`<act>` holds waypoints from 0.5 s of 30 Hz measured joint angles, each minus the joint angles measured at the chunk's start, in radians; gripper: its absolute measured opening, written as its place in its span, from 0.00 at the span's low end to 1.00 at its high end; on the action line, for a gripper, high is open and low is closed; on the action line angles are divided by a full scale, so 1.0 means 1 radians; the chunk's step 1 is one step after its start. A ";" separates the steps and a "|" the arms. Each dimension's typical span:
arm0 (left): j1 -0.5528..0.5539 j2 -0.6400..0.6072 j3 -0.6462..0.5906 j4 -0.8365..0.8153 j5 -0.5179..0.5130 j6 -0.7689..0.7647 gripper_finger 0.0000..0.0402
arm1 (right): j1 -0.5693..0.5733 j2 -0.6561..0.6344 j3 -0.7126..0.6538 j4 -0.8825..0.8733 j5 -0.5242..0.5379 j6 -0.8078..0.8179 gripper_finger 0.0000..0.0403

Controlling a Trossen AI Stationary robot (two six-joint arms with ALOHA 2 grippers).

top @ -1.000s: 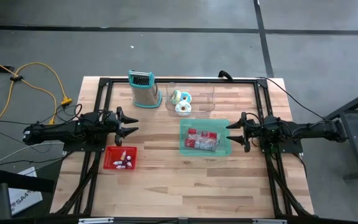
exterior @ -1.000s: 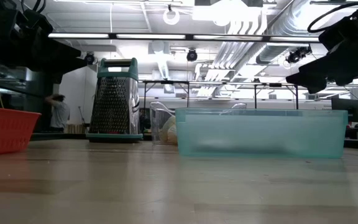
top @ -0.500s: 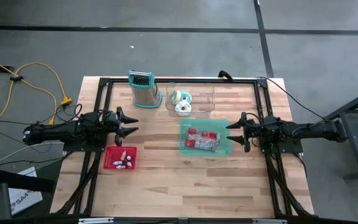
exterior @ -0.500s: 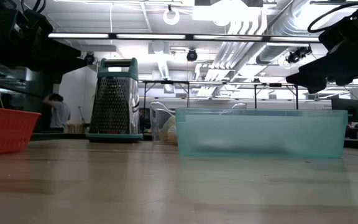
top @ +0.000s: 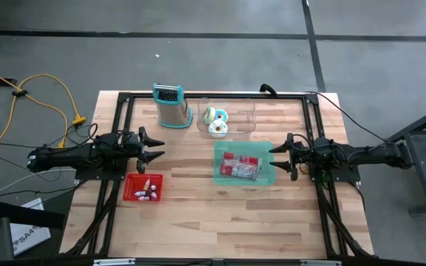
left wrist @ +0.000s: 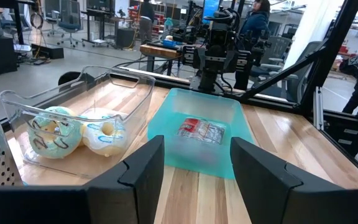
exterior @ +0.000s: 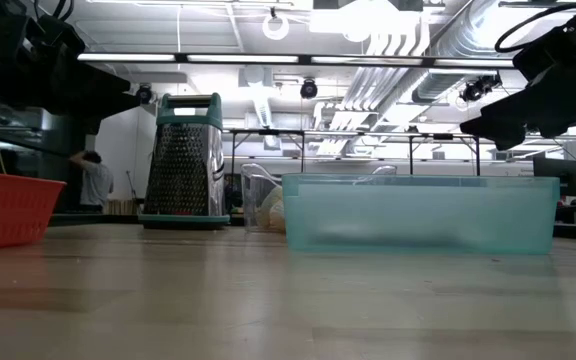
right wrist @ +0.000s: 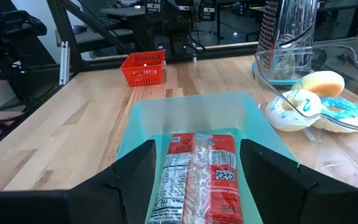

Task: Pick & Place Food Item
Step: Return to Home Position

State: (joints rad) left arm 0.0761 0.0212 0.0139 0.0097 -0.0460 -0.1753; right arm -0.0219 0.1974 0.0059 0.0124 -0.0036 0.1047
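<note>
Change since earlier: your two arms and everything on the table [top: 220,218] had kept their places; only a person [exterior: 92,181] in the room behind had shifted a little.
Left gripper: you had the left gripper [top: 157,147] held above the table at its own side, released and empty. In its wrist view [left wrist: 194,171] the fingers stood wide apart with nothing between them.
Right gripper: the right gripper [top: 274,159] faced the left one from across the table. It was also released, its fingers spread in its wrist view [right wrist: 197,174], gripping nothing.
Transparent bin: the transparent bin [top: 249,111] sat ahead of both grippers, off to the far side of the line between them. It was apart from both.
Donuts: three lay inside that bin, pressed together: the green donut [top: 210,114], the white donut [top: 221,116] and the blue donut [top: 217,128].
Teal bin: you could see the teal bin [top: 269,174] just in front of the right gripper's fingertips, and well ahead of the left gripper. It held a red packet [top: 240,166].
Red basket: the red basket [top: 131,180] stood just beside the left gripper, on its near-edge side, with small items in it.
Grater: the grater [top: 170,106] stood upright just beside the transparent bin, on the left gripper's side.
</note>
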 joint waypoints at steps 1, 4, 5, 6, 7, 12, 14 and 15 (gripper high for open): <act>0.000 0.000 0.000 0.000 0.000 0.000 0.45 | 0.000 0.000 0.000 0.000 0.000 0.000 0.55; 0.000 0.000 0.000 0.000 0.000 0.000 0.45 | 0.000 0.000 0.000 0.000 0.000 0.000 0.55; 0.000 0.000 0.000 0.000 0.000 0.000 0.45 | 0.000 0.000 0.000 0.000 0.000 0.000 0.55; 0.000 0.000 0.000 0.000 0.000 0.000 0.45 | 0.000 0.000 0.000 0.000 0.000 0.000 0.55; 0.000 0.000 0.000 0.000 0.000 0.000 0.45 | 0.000 0.000 0.000 0.000 0.000 0.000 0.55; -0.005 0.000 0.000 0.000 0.000 0.000 0.45 | 0.000 0.000 0.000 0.000 0.000 0.000 0.55; -0.007 0.000 0.000 0.000 0.000 0.000 0.45 | 0.000 0.000 0.000 0.000 0.000 0.000 0.55; -0.007 0.000 0.000 0.000 0.000 0.000 0.45 | 0.000 0.000 0.000 0.000 0.000 0.000 0.55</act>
State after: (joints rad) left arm 0.0689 0.0214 0.0139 0.0093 -0.0460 -0.1755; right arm -0.0219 0.1974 0.0059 0.0128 -0.0036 0.1047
